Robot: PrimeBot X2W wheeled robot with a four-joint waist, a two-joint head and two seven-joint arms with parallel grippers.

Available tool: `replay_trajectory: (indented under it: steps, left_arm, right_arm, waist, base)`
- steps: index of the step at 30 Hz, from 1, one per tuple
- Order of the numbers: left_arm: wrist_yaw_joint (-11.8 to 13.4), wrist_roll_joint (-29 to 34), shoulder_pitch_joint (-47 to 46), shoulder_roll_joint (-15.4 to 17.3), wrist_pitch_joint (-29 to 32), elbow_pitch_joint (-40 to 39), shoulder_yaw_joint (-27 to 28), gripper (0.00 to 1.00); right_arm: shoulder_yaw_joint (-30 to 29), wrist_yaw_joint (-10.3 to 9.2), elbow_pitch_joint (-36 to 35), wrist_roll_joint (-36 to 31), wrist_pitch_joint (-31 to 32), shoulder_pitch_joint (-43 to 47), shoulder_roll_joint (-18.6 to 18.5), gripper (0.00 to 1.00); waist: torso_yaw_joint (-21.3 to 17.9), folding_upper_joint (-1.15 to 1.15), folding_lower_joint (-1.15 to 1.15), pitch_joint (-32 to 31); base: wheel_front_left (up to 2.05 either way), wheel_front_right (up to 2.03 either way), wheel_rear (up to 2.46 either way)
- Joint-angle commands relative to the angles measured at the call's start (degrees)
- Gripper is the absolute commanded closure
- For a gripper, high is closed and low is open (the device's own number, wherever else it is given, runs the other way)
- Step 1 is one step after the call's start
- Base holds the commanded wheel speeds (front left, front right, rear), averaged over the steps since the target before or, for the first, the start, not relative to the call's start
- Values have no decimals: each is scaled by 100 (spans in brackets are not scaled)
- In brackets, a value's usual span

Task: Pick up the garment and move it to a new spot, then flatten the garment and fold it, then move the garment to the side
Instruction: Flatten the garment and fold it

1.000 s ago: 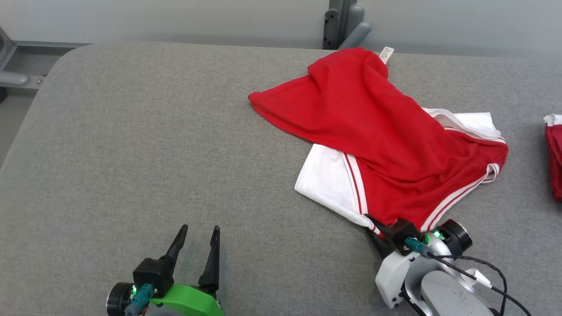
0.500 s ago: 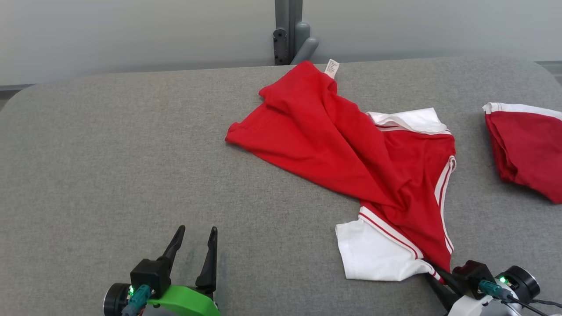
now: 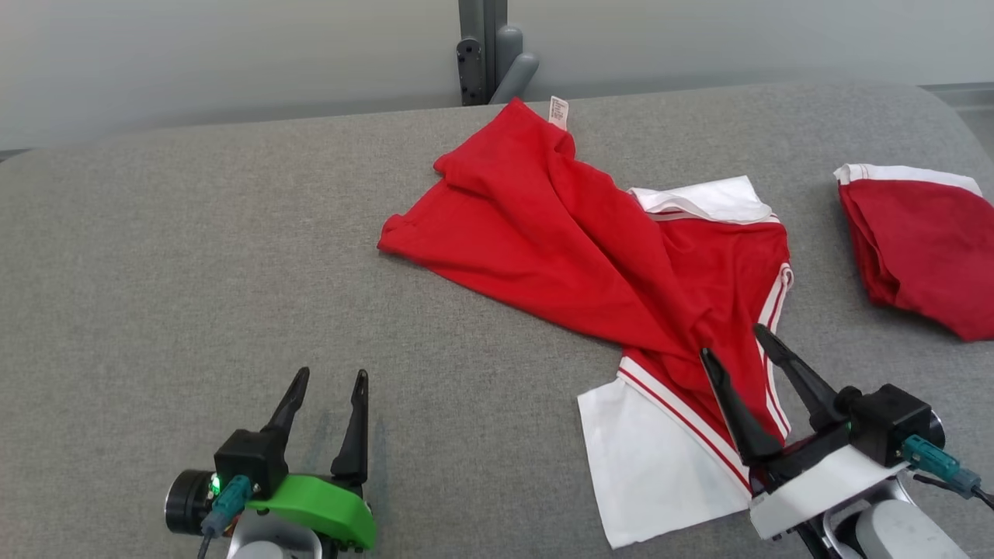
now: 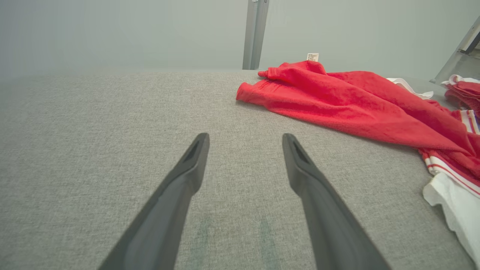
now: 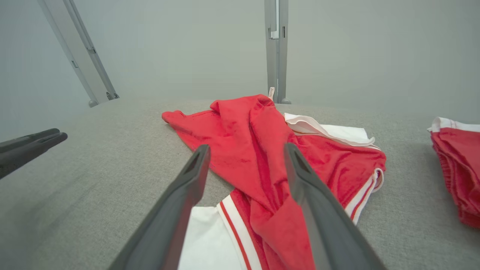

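Counting two red garments: crumpled shirt [image 3: 590, 256], folded pile [image 3: 924, 241]. My left gripper [image 3: 331, 373] and right gripper [image 3: 732, 340] point forward, fingers apart.

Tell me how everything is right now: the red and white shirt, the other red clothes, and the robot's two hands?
Red and white shirt: rumpled, not folded, lying on the table.
White tag: sticking up at the shirt's far end.
Other red garment: piled in layers, on the table's right side.
Left gripper: open, empty, over bare table.
Right gripper: open, over the shirt's near end, gripping nothing.
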Motion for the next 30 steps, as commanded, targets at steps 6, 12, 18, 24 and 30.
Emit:
replay_trajectory:
  steps: [6, 12, 18, 24, 30]
  left_arm:
    - [-61, 167, -573, 18, -4, 85, 2, 0]
    - [-149, 428, -1414, 102, -4, 479, 54, 0]
    - [-198, 352, -2405, 366, -3, 1230, -29, 0]
    - [-204, -287, -3107, 669, -3, 1856, -483, 0]
    - [-206, -644, -3346, 870, -3, 2043, -725, 0]
  right_arm:
    - [-463, -7, -240, -496, -16, -232, 705, 0]
    - [-394, -7, -260, -571, -16, -501, 1026, 0]
    - [-292, -6, -221, -598, -16, -769, 1153, 0]
    - [-285, -6, -197, -582, -16, -920, 1267, 0]
    - [-319, -6, -166, -620, -16, -952, 1300, 0]
  waist:
    - [-38, 52, 0, 438]
    - [-262, 52, 0, 882]
    - [-601, 52, 0, 1376]
    - [-870, 52, 0, 1674]
    - [-959, 52, 0, 1791]
  base:
    - [0, 0, 0]
    - [0, 0, 0]
    - [0, 0, 0]
    - [0, 0, 0]
    - [0, 0, 0]
